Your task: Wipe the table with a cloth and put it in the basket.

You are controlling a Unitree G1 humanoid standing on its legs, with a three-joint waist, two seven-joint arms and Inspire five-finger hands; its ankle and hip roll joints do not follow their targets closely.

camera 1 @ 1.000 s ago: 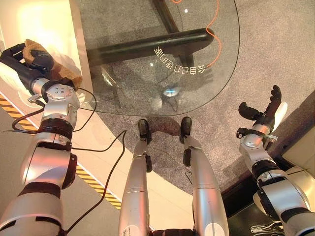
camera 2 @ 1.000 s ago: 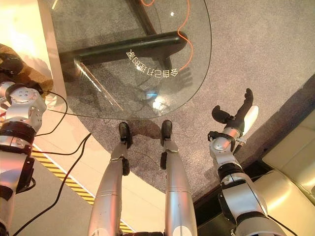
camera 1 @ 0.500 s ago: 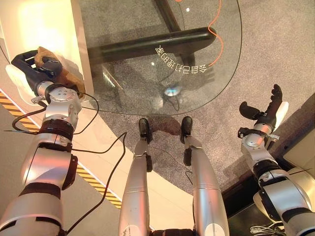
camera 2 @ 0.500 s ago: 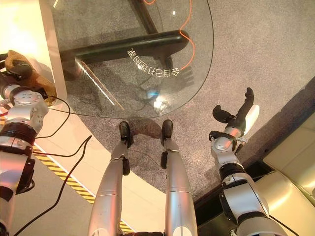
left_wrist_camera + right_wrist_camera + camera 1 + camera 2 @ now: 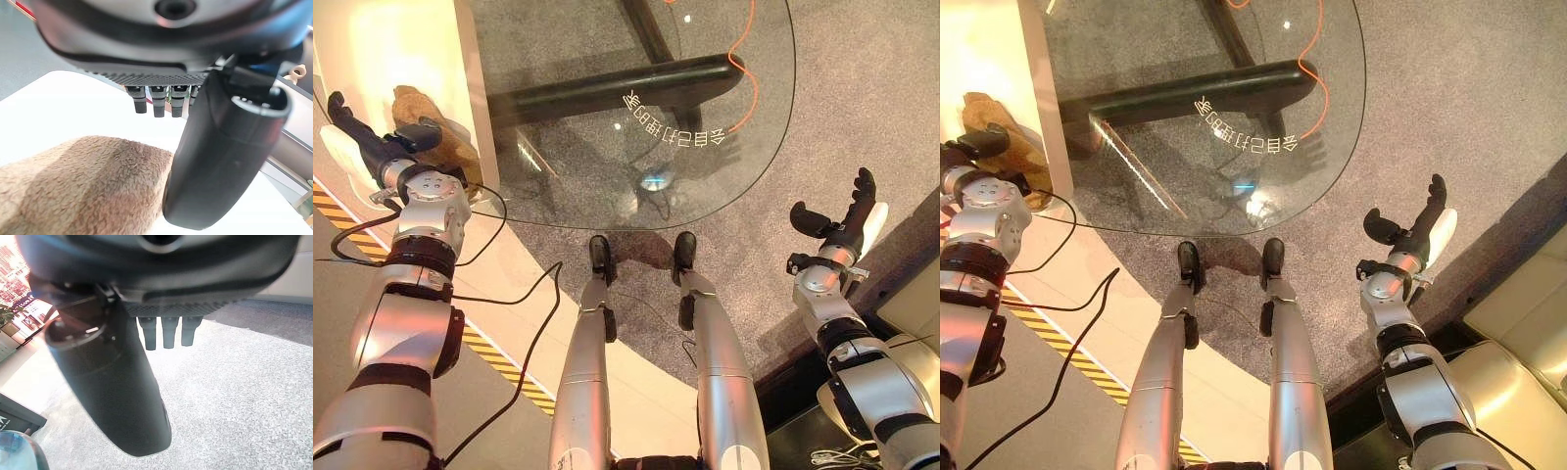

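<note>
A round clear glass table [image 5: 724, 186] on a black metal base [image 5: 607, 88] is standing over grey speckled carpet [image 5: 862, 88], and an orange cable [image 5: 741, 59] is running under the glass toward 12 o'clock. At 9 o'clock on the table a white glossy tray [image 5: 372, 49] is standing, and a yellow-and-black striped floor tape [image 5: 499, 367] is crossing the floor toward 7 o'clock.

The brown fuzzy cloth [image 5: 426, 132] is lying bunched in the white tray, at about 10 o'clock in the head view. Its long axis is running roughly from 11 o'clock to 5 o'clock, with the narrower end toward 11 o'clock.

The left hand [image 5: 374, 147] is resting just beside the cloth with the fingers stretched out straight; the thumb [image 5: 220, 156] is touching the cloth edge, but nothing is being gripped. The right hand [image 5: 842, 220] is hanging over the carpet at 3 o'clock, well apart from the table, fingers straight and thumb spread, holding nothing.
</note>
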